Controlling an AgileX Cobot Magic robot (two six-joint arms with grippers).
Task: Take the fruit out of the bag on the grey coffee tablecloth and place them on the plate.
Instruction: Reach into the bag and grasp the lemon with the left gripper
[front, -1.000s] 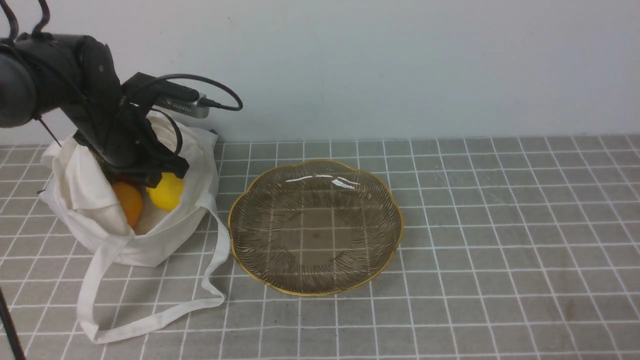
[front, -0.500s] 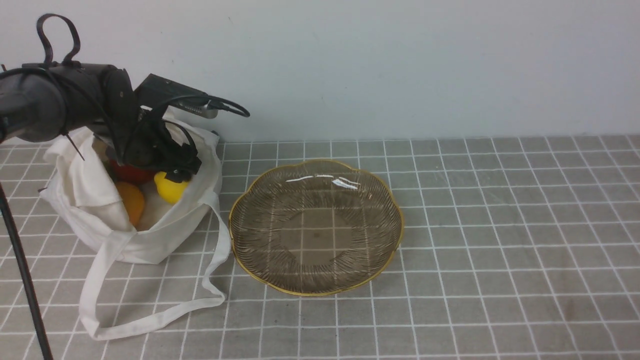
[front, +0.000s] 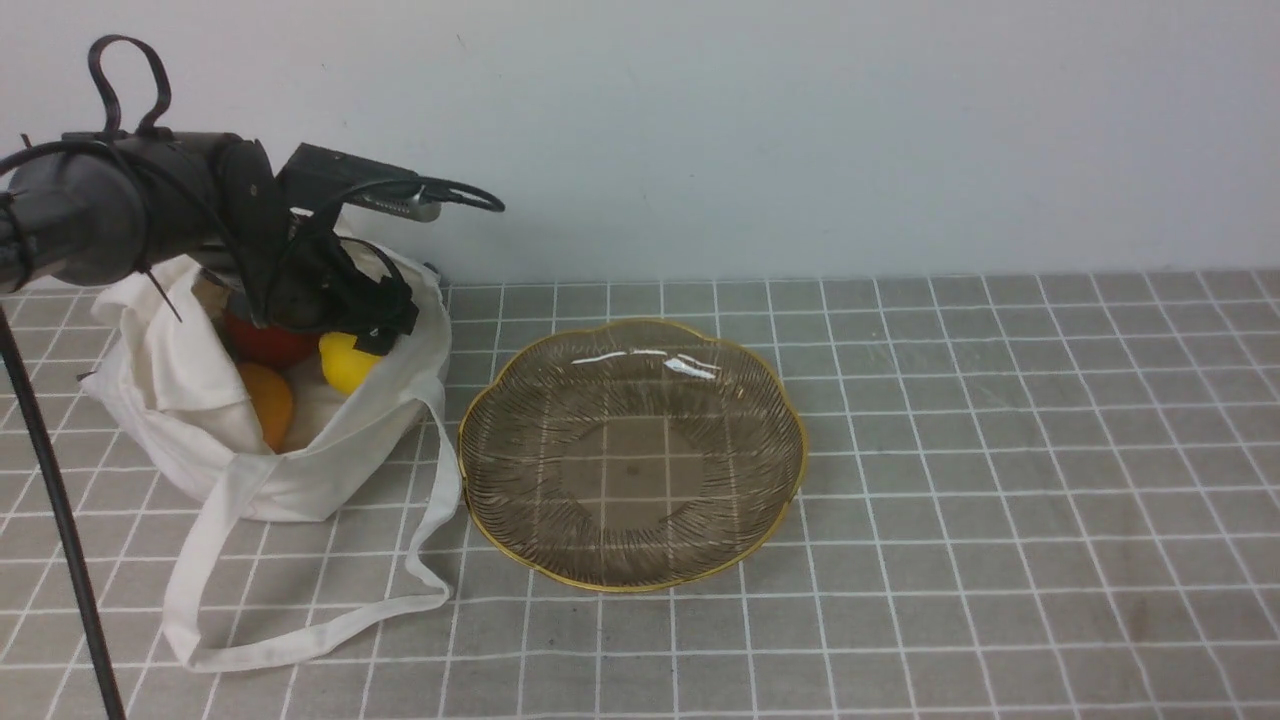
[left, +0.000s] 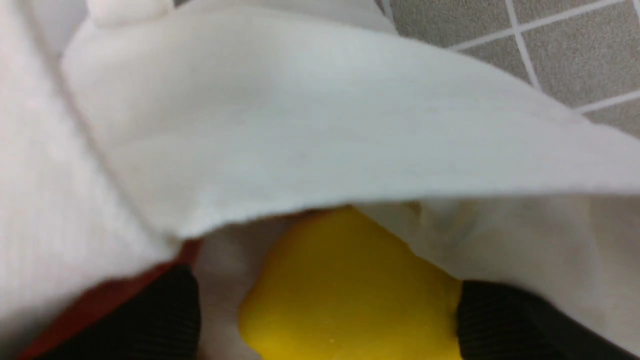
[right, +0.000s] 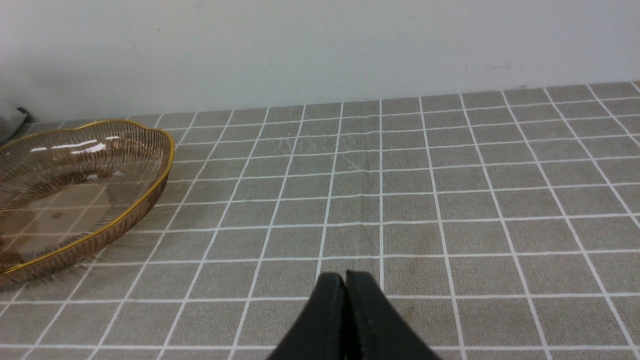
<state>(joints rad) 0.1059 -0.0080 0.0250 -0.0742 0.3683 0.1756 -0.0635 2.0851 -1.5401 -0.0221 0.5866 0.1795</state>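
The cream bag (front: 300, 480) sits open at the left on the grey coffee tablecloth (front: 1000, 450). Fruit shows inside it: a yellow lemon (front: 345, 362), a red one (front: 265, 345) and an orange one (front: 268, 400). My left gripper (front: 360, 330) reaches into the bag's mouth. In the left wrist view it (left: 325, 290) stands open, with the lemon (left: 345, 290) between its black fingers (left: 500, 320) and cloth (left: 300, 125) folded over it. The plate (front: 790, 440) holds nothing. My right gripper (right: 345, 276) is shut above bare cloth, out of the front view.
The bag's long strap (front: 300, 640) loops over the cloth toward the front and lies close to the plate's left rim. A wall (front: 800, 130) runs right behind the bag and plate. A black cable (front: 60, 520) crosses the left edge.
My left gripper has gone from shut to wide open and has swung over the lemon inside the bag. The lemon and bag cloth have shifted slightly. The plate has not moved.
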